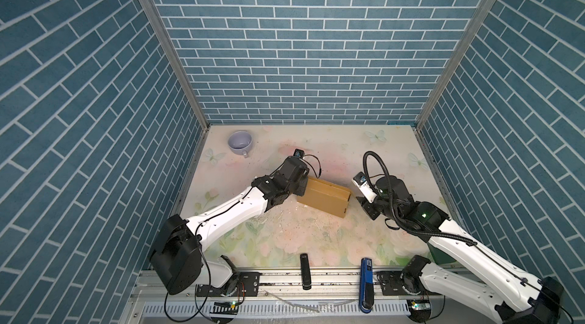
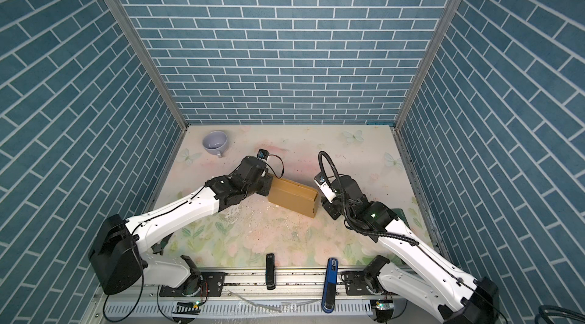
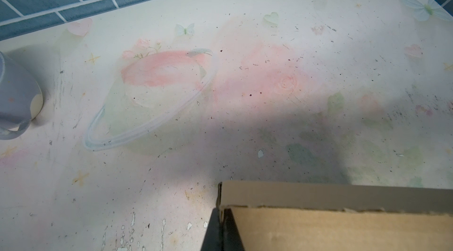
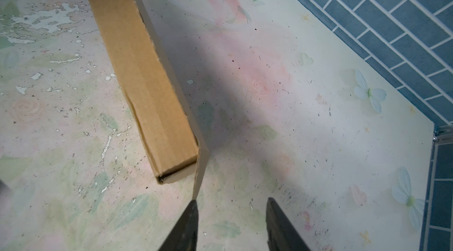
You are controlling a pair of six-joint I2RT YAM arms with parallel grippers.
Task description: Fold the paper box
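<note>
Apparently the paper box [image 1: 323,197] is nearing completion — 1 flap [image 4: 199,169] untucked, left gripper [image 3: 221,213] clamping its corner, right gripper [image 4: 231,200] gaping.

White shells and black joints are covering both arms: the left arm [image 1: 228,214] is trailing a thin black cable [image 1: 319,166], while the right arm [image 1: 474,259] is carrying a ribbed black hose [image 1: 365,162] and showing a small green light [image 1: 424,214].

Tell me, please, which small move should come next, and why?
Probably shift the open right hand slightly toward the paper box, so the raised flap comes between its fingers: the flap's edge meets only one fingertip, while the shut left hand seems to pinch the far corner.
</note>
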